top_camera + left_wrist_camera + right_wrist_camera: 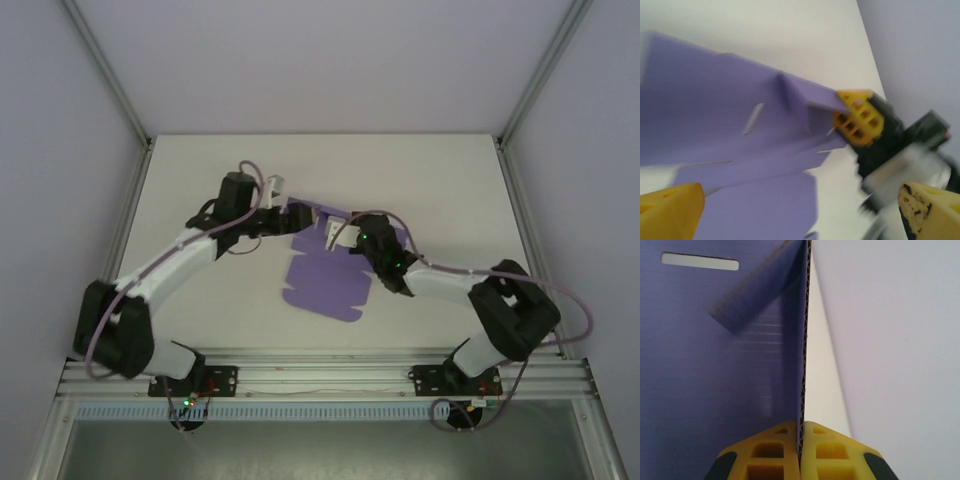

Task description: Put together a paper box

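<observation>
The paper box (pixel 322 283) is seen as a flat purple die-cut sheet, not yet folded into a box. It lies near the middle of the white table (pixel 200 170), between the two arms. Its far end is lifted from the table, while the near, rounded end lies flat.

The right gripper (pixel 801 450) is closed on the paper box. In the right wrist view the card is seen edge-on, standing upright, and its corrugated edge is clamped tightly between the two yellow fingers (pixel 832 450). To the left of this edge the purple surface is spread, with a narrow slot (pixel 700 261) cut near the top and a small flap (pixel 755 295) tilted out of the sheet.

The left gripper (pixel 800 200) is open. Its yellow fingers (pixel 671 210) are held well apart at the bottom corners of the left wrist view, and nothing is clamped between them. The purple sheet is seen just beyond them, blurred, and at its raised corner the yellow fingertip of the right gripper is touching the card. In the top view both grippers are close together at the far end of the sheet.
</observation>
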`<state>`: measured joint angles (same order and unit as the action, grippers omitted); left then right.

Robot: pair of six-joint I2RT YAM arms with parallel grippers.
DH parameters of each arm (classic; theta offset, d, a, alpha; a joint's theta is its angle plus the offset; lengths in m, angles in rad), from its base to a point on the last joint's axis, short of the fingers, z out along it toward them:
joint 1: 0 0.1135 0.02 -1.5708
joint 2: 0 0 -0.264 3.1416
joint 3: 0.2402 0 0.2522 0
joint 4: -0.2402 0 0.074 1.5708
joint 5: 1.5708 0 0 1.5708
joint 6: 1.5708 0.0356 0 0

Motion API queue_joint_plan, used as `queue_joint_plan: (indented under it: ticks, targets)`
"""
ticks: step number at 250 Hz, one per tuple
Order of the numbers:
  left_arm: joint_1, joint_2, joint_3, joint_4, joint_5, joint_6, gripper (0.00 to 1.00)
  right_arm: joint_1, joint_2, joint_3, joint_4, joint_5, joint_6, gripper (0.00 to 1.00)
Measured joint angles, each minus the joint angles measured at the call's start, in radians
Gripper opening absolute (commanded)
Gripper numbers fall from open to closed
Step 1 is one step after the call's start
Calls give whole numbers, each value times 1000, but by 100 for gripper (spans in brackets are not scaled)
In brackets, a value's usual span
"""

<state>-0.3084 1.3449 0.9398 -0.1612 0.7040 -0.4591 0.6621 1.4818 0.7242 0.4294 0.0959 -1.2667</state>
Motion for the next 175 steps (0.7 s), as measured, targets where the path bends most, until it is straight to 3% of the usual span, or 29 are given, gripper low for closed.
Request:
queue_joint_plan:
  ticks: [27, 49, 110, 175]
  targets:
    - [114, -106, -153, 48, -6, 59, 100, -76, -80, 93, -216, -154, 98, 0]
    - [168, -93, -235, 72, -5, 79, 100, -113, -125, 138, -307, -264, 162, 0]
    - [158, -7, -269, 200, 106, 131, 93, -113, -144, 155, -448, -391, 235, 0]
    - [69, 80, -240, 279, 180, 251, 72, -143, -144, 171, -498, -457, 300, 0]
